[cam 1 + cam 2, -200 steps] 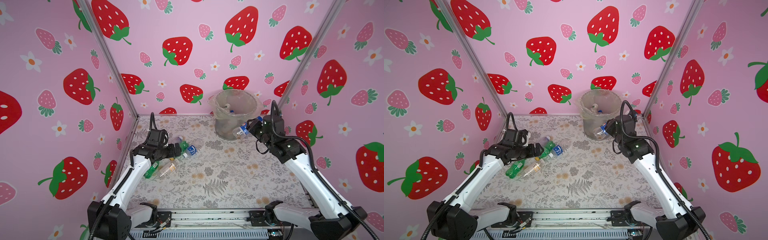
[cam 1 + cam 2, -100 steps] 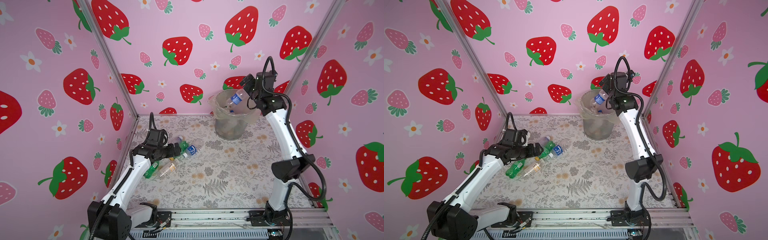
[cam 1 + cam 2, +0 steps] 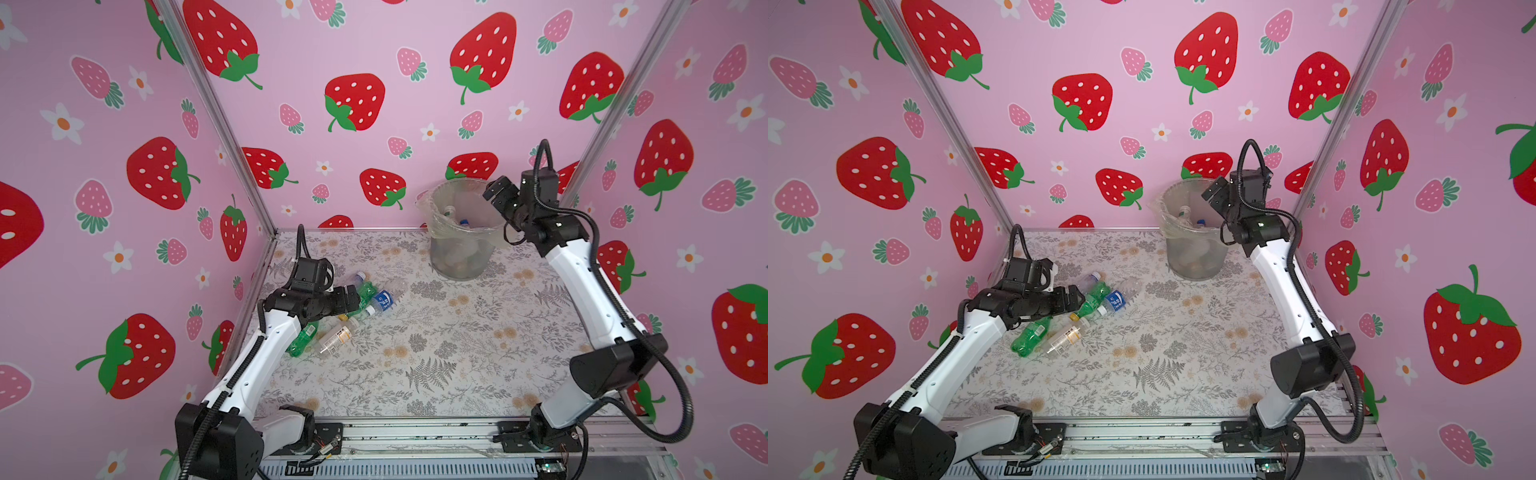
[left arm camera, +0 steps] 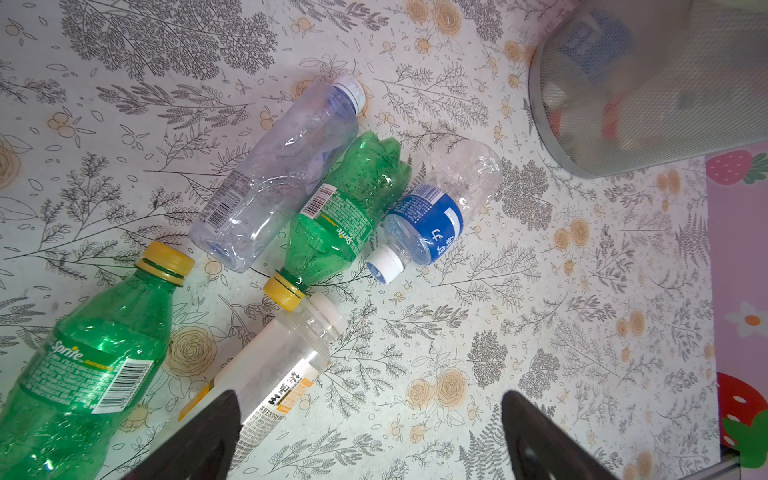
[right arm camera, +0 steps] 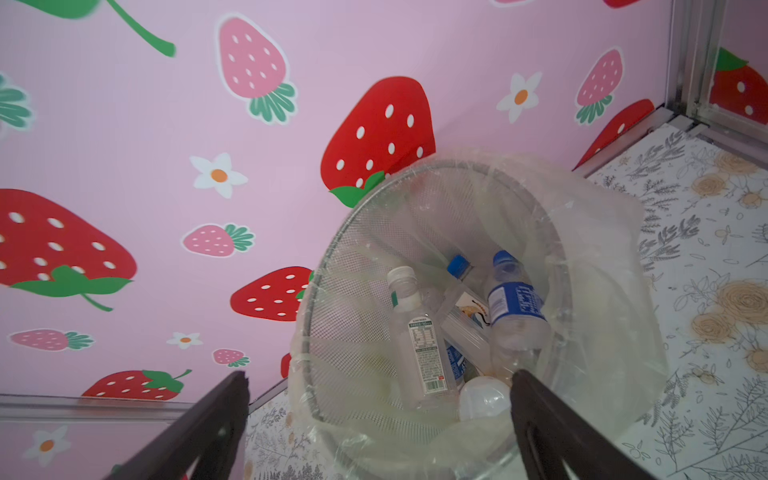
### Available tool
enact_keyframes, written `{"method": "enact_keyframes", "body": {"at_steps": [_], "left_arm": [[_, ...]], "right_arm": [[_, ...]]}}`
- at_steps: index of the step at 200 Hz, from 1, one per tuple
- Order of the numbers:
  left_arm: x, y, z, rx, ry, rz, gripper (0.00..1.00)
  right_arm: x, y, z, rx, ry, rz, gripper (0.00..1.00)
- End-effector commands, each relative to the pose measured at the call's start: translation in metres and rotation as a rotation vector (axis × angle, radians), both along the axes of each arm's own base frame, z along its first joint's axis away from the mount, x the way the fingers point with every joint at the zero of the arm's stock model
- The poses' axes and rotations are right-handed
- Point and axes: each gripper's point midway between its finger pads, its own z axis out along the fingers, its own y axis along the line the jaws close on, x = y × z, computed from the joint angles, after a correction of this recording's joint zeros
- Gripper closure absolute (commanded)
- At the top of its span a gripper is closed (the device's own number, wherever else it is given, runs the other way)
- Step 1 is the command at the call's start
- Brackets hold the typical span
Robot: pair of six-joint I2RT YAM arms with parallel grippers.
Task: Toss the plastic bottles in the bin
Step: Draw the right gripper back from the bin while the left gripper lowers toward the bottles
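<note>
Several plastic bottles lie in a loose cluster on the floral floor at the left: a green one (image 4: pixel 91 365), a clear one (image 4: pixel 274 178), a second green one (image 4: pixel 340 216), a blue-labelled one (image 4: pixel 436 216) and a white-labelled one (image 4: pixel 274 374). My left gripper (image 4: pixel 372 399) hovers open just over them (image 3: pixel 351 297), its fingers empty. The bin (image 3: pixel 434 208) stands at the back right, lined with a clear bag. Inside it lie a white-capped bottle (image 5: pixel 419 345) and a blue-labelled bottle (image 5: pixel 515 307). My right gripper (image 5: pixel 380 376) is open and empty beside the bin's rim (image 3: pixel 498 195).
Pink strawberry walls close in the left, back and right sides, with metal corner posts (image 3: pixel 216 124). The bin (image 3: pixel 1196 249) sits close to the back wall. The arm bases and a metal rail (image 3: pixel 415 436) run along the front edge.
My right gripper carried a blue-labelled bottle from beside the bin up over its mouth and opened. The bottle is gone from its fingers, and the arm has drawn back a little. The left arm stayed still.
</note>
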Motion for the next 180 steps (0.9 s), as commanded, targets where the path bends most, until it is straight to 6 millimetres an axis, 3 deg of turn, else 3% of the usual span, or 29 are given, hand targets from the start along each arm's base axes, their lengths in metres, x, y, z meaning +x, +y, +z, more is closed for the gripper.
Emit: {"method": "enact_keyframes", "body": {"at_steps": [1,87,144,180], "left_arm": [[0.0,0.005,0.005,0.003,-0.016,0.02,0.01],[0.003,0.017,0.004,0.051,-0.028,0.066,0.01],[0.007,0.016,-0.002,0.027,-0.011,0.1,0.01],[0.005,0.014,-0.009,0.01,0.018,0.111,0.01]], "right_arm": [[-0.01,0.004,-0.003,-0.023,-0.007,0.049,0.01],[-0.056,0.015,-0.044,-0.05,0.063,0.22,0.01],[-0.083,0.023,-0.057,-0.035,0.052,0.323,0.01],[-0.098,0.034,-0.08,-0.052,0.077,0.427,0.01]]}}
